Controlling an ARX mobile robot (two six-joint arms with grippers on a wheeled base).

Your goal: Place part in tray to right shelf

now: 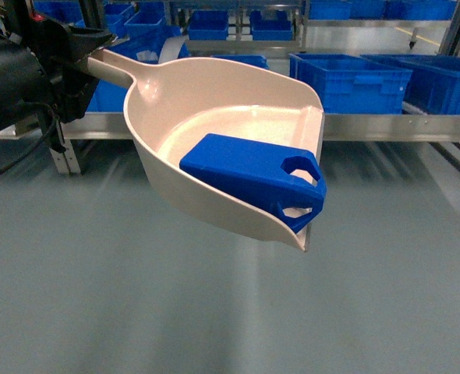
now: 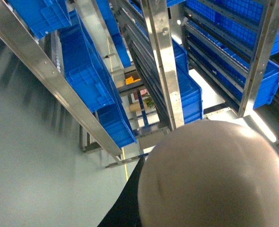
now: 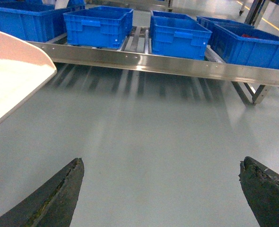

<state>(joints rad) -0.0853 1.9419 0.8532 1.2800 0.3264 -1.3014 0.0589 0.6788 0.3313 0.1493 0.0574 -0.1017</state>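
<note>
A cream scoop-shaped tray hangs in mid-air above a smooth grey floor, carried by its long handle, which runs up and left into the left pincer; the black body of that arm hides the fingers, so the grip looks closed on the handle, but the fingers themselves cannot be made out. Inside the tray lies the part, a bright blue block, slid down to the flat front lip with its hexagonal-holed lug poking just over the open edge. The tray tilts toward that lip, so the main risk, judging from this pose, is the part slipping out over the front before the tray reaches the right shelf, whose long steel front rail carries blue crates behind it. Any further dip or a sudden stop of the base would likely cause that spill; levelling the scoop would reduce it. The right pincer is empty, its two dark fingers spread wide and hovering over bare floor, well apart from the rail. Open floor lies between the robot and the rack, giving free room to advance, but the crates stand close together along the rollers, leaving only narrow gaps for setting the tray down.
</note>
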